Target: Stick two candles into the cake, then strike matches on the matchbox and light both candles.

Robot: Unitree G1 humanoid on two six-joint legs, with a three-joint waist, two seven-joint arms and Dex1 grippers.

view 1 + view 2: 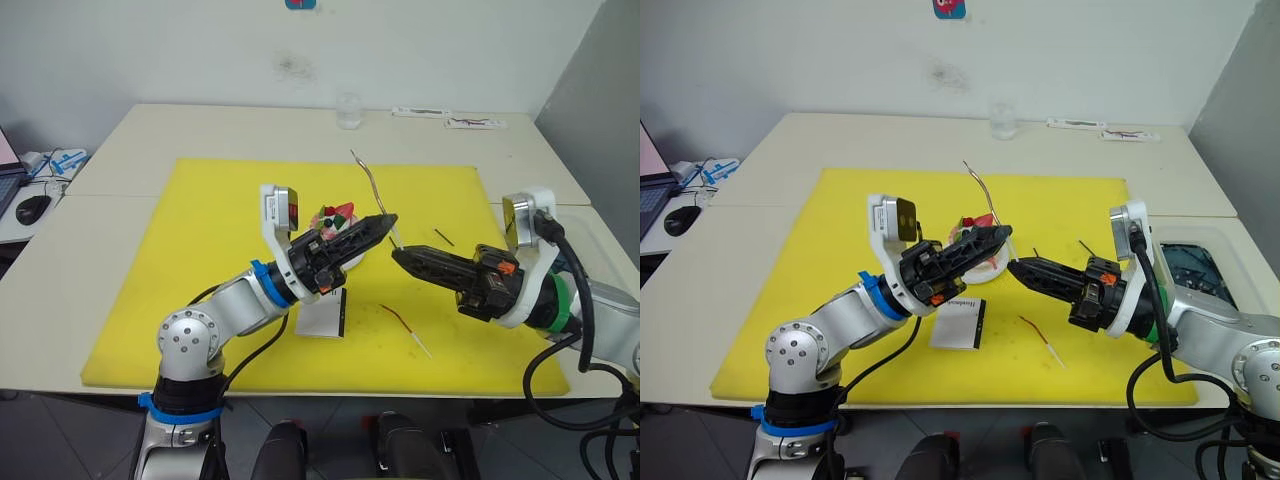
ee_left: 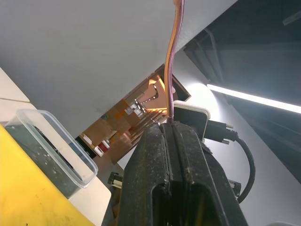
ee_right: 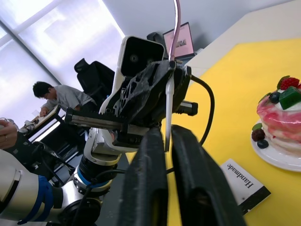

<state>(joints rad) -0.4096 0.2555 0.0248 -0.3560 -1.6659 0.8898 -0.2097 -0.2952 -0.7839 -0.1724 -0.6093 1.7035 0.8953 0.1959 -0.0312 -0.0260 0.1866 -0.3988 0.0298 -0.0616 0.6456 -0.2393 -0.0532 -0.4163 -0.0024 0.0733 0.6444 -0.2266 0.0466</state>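
A: Where are the candles?

B: One candle (image 1: 370, 180) is pinched in the left gripper (image 1: 385, 221), whose fingers (image 2: 181, 160) are pressed shut on its lower part. It rises up and away from the tips, slightly curved, and its pale lower end pokes out below them.

A: And the right gripper (image 1: 397, 257)?

B: It points at the left one, tip to tip, above the yellow mat (image 1: 200, 260). In the right wrist view its fingers (image 3: 146, 179) stand slightly apart, with the candle's pale end hanging between them. Whether they touch it, I cannot tell.

A: The second candle (image 1: 405, 328)?

B: Flat on the mat, under the right gripper, red-brown with a whitish tip toward the near edge.

A: The cake (image 1: 335, 222)?

B: On its white plate (image 3: 277, 157) on the mat, just behind the left gripper and partly hidden by it, with no candle in it.

A: Matchbox (image 1: 323, 312)?

B: On the mat below the left wrist, black strip on its right edge.

A: Matches?

B: Two matches lie on the mat beyond the right gripper. A glass (image 1: 348, 110) stands at the far side of the worktop (image 1: 200, 130).
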